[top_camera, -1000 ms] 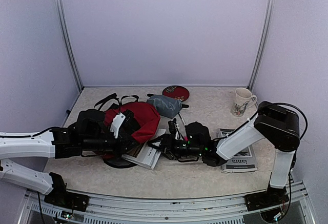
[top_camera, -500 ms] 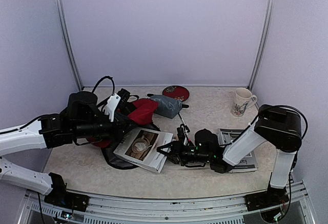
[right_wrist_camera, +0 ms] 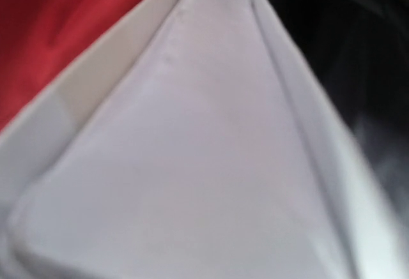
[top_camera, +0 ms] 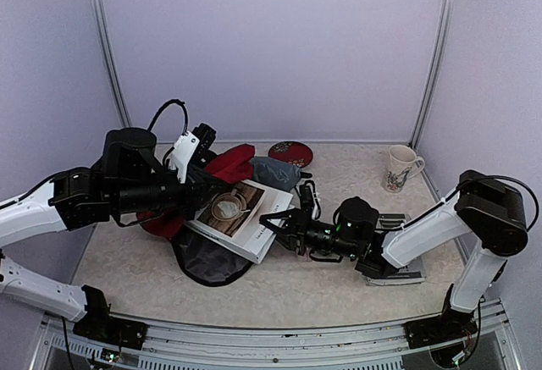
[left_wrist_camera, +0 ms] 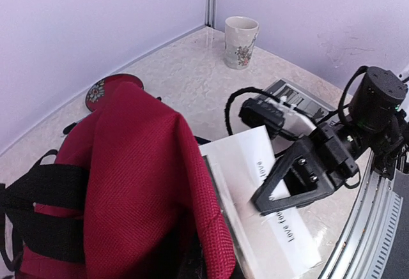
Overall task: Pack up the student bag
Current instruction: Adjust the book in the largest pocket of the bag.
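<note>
The student bag [top_camera: 230,167] is dark red, and its dark lining [top_camera: 207,260] spreads over the table. My left gripper [top_camera: 206,189] is shut on the bag's upper edge and holds it lifted, so the mouth gapes. In the left wrist view the red fabric [left_wrist_camera: 128,164] hides the fingers. A white book [top_camera: 241,218] with a coffee-cup cover lies tilted at the mouth. My right gripper [top_camera: 275,222] is shut on the book's right edge. One of its black fingers [left_wrist_camera: 300,177] lies on the book [left_wrist_camera: 268,189]. The right wrist view is filled by blurred white book [right_wrist_camera: 192,164].
A grey zip pouch [top_camera: 275,173] and a round red disc [top_camera: 290,151] lie behind the bag. A patterned mug [top_camera: 400,168] stands at the back right. A newspaper [top_camera: 398,268] lies under my right forearm. Metal posts and purple walls close in the table.
My left gripper has raised the bag's edge up and back, uncovering the book. My right gripper has narrowed onto the book's edge and tipped it up toward the bag's mouth.
</note>
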